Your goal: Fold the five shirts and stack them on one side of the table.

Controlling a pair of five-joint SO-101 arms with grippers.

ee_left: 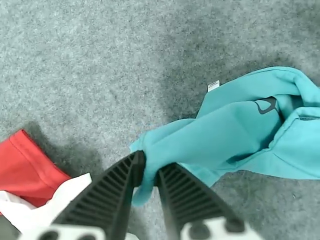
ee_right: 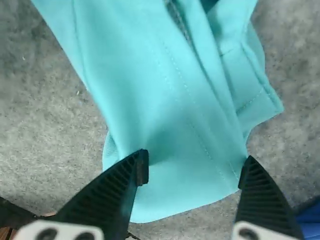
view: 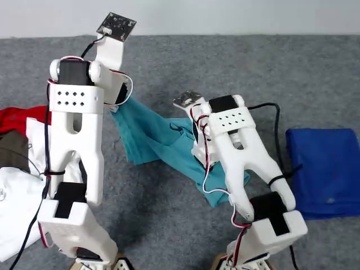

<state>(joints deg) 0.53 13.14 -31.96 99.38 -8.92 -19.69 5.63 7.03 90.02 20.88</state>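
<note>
Tabletop (view: 169, 225) — grey, fuzzy — bears teal shirt (view: 149, 138), left gripper (ee_left: 150, 167) pinching it, right gripper (ee_right: 195, 167) spread above.

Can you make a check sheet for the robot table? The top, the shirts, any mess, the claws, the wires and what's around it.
Surface: grey fuzzy table cover.
Job's things: teal shirt unfolded in the middle; blue shirt folded at one side; red shirt, white shirt and dark shirt heaped at the other.
Clutter: nothing seen.
Grippers: left gripper shut on the teal shirt's end; right gripper open over the teal shirt.
Cables: black cable by the right arm; thin wires along both arms.
Surroundings: pale wall behind the table.
</note>
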